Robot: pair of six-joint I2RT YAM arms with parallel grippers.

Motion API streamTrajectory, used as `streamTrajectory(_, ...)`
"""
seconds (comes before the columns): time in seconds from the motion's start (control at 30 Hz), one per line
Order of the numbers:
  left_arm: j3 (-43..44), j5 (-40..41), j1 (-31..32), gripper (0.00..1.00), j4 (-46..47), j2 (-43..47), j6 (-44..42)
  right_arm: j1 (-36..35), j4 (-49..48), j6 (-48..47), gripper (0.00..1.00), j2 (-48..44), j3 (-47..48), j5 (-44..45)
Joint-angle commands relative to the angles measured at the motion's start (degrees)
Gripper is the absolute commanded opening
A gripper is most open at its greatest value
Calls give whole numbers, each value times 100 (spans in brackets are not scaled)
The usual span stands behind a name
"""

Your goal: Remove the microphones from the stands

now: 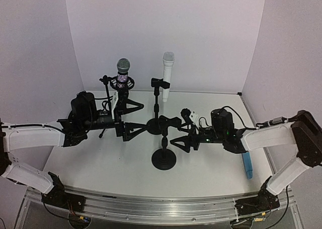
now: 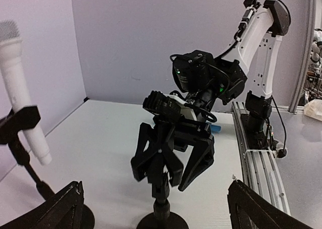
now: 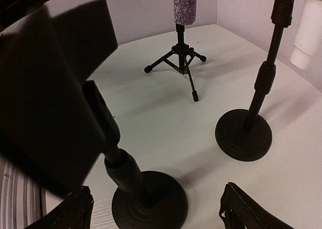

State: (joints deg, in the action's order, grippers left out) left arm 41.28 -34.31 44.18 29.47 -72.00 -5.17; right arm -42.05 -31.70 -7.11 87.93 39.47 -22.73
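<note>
- 2 microphones, 3 stands, 2 hands, 1 stray item.
- Microphones: white microphone [image 1: 167, 74], grey-headed microphone [image 1: 123, 70].
- Stands: two with round bases, the near stand [image 1: 164, 160] and the far stand [image 3: 243, 134], plus one tripod [image 3: 180, 58].
- An empty black clip sits tilted on top of the near stand, in the gap between the two hands and just past the left hand's fingertips.
- Left hand [image 1: 137, 130]: fingers fully spread, holding nothing, pointed at the near stand's top from its side.
- Right hand [image 1: 178, 139]: fingers spread wide on either side of the near stand's upper pole, just under the empty black clip. No grip visible; cannot tell if a finger touches the pole.
- The white microphone is upright in the far stand's clip, beyond both hands and well apart from them.
- The grey-headed microphone is upright on the tripod, beyond the left hand and off to its outer side.
- The blue object [image 1: 247, 166] lies flat on the desk behind the right hand, beside that arm's forearm. Too small to identify.
- Desk [image 1: 100, 158]: plain white, matte, with soft shadows under the stands.
- Room: pale lilac-white walls [image 1: 201, 37] close in the back and both sides. A metal rail [image 1: 151, 206] carrying the arm bases runs along the near edge.
</note>
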Motion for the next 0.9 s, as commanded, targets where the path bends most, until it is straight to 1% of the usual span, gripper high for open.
streamTrajectory(0.0, -371, 690, -80, 99, -251, 356, 386, -252, -1247, 139, 85, 574, 426, -131)
streamTrajectory(0.1, -501, 794, -100, 99, -316, 444, 403, -378, -1460, 204, 84, 909, 558, -127)
streamTrajectory(0.27, -522, 770, -112, 99, -318, 433, 381, -432, -1800, 355, 79, 1314, 685, -220)
streamTrajectory(0.37, -491, 759, -117, 99, -287, 403, 323, -435, -1874, 432, 73, 1444, 646, -339)
streamTrajectory(0.53, -463, 733, -121, 99, -267, 356, 180, -455, -1943, 491, 55, 1579, 612, -515)
streamTrajectory(0.63, -439, 682, -120, 99, -258, 329, 125, -466, -1984, 452, 41, 1650, 623, -504)
streamTrajectory(0.7, -431, 684, -124, 99, -260, 311, 109, -461, -2007, 429, 34, 1675, 639, -543)
streamTrajectory(0.87, -419, 706, -135, 99, -259, 304, 63, -449, -2089, 298, 12, 1568, 623, -528)
